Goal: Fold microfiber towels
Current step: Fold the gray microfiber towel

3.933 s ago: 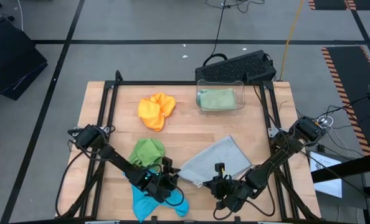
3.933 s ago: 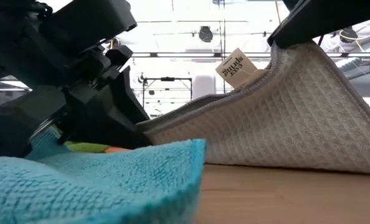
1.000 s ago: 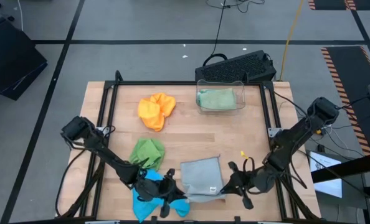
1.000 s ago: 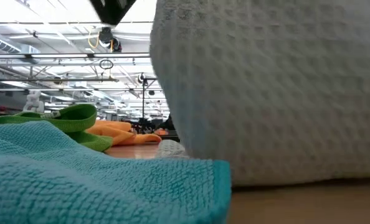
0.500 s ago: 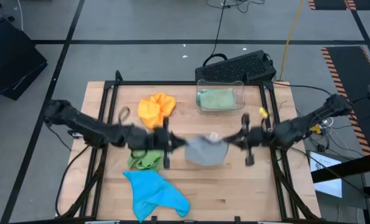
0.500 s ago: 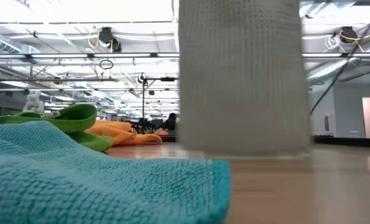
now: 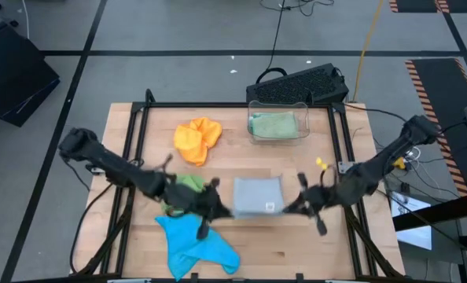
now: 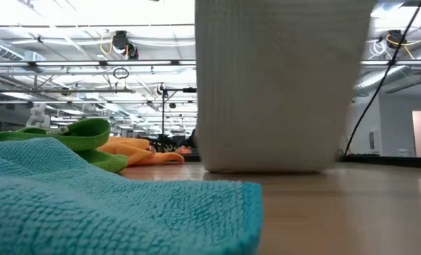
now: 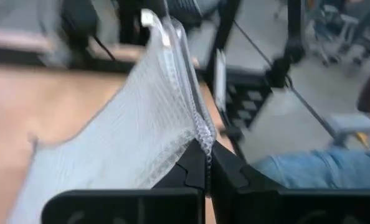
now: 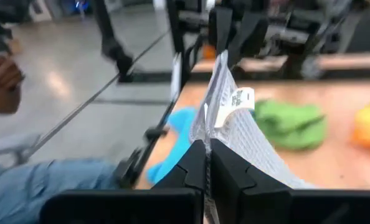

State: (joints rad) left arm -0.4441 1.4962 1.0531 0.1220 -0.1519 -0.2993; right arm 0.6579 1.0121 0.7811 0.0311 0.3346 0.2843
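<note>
A grey waffle-weave towel (image 7: 257, 196), folded to a small rectangle, hangs between my two grippers over the table's middle front. In the low view (image 8: 281, 85) it hangs as a flat sheet, its lower edge at about table height. My left gripper (image 7: 222, 211) is shut on its left end and my right gripper (image 7: 290, 208) on its right end. A blue towel (image 7: 194, 245) lies bunched at the front left. A bright green towel (image 7: 188, 190) lies behind it and an orange one (image 7: 197, 140) farther back. My left gripper pinches the towel's upper edge at its left end (image 9: 200, 138) between its two shut fingers, coming level from the table's left. The cloth there looks doubled. The towel hangs below and runs off toward the other gripper. My right gripper pinches the towel's upper edge at its right end (image 10: 208, 134) between its two shut fingers, coming level from the table's right. A white tag (image 10: 240, 98) sticks out just beyond the fingers. The towel hangs below, spread toward my left gripper.
A clear plastic bin (image 7: 279, 126) holding a pale green towel stands at the back middle, with a black case (image 7: 300, 85) behind it. A person in jeans (image 10: 42, 180) is beside the table. Bare wood lies under and right of the hanging towel.
Both grippers have lifted the grey towel off the table near the front edge and swung it up and toward the far edge. They have then come back a little toward the near edge and lower. The towel now hangs flat between them.
</note>
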